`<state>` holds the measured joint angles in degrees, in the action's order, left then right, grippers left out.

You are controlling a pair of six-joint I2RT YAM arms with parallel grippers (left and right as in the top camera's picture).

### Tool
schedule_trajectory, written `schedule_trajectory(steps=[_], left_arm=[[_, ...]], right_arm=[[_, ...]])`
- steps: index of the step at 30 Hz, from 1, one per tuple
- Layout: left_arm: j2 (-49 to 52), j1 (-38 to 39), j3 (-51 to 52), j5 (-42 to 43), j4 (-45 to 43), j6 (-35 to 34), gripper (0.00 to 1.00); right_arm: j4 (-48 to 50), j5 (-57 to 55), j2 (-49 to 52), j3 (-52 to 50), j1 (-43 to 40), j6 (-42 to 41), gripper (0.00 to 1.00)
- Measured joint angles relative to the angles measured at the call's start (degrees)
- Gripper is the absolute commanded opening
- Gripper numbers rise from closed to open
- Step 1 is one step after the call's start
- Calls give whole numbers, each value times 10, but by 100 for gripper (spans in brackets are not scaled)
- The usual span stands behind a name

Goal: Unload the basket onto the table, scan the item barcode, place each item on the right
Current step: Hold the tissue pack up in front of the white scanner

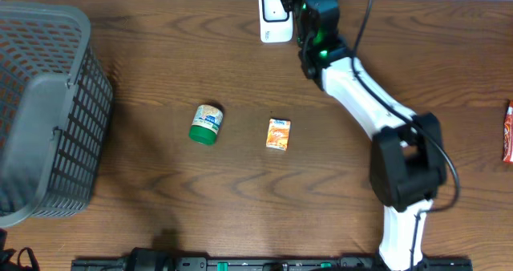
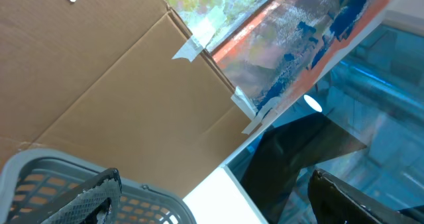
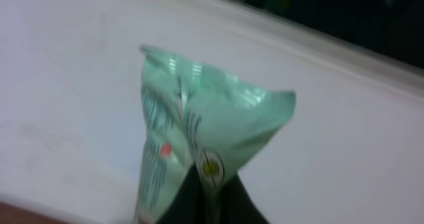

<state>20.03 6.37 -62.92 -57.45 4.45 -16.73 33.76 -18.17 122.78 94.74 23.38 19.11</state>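
I had the right gripper (image 3: 209, 192) pinched shut on the bottom of a green packet (image 3: 199, 111), its crinkled top standing up out of the dark fingers against a white surface; from overhead that arm reached across to the far edge of the table (image 1: 160, 54), its wrist just beside the white scanner (image 1: 275, 18) that stood there; I could not tell which face of the packet was turned to the scanner; the left gripper (image 2: 213, 184) showed only on its own camera, its fingers (image 2: 93, 194) spread wide and holding nothing, tipped up toward a cardboard box (image 2: 112, 91); the grey basket (image 1: 48, 103) sat at the table's left edge; near the middle lay a green-lidded jar (image 1: 206, 124) on its side, and apart from it, just to the right, a small orange box (image 1: 278, 134).
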Motion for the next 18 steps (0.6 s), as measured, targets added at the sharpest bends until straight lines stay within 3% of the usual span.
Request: schedule_trajectory(steps=[4,8,18], left_arm=[[0,0,0,1,-2,0,90],[0,0,0,1,-2,0,90],[0,0,0,2,-2,0,90]], right_arm=[[110,-12,73,1,1,60,1],[154,-17,133,0,1,115,1],[99,-13,181,5,16,201,1]])
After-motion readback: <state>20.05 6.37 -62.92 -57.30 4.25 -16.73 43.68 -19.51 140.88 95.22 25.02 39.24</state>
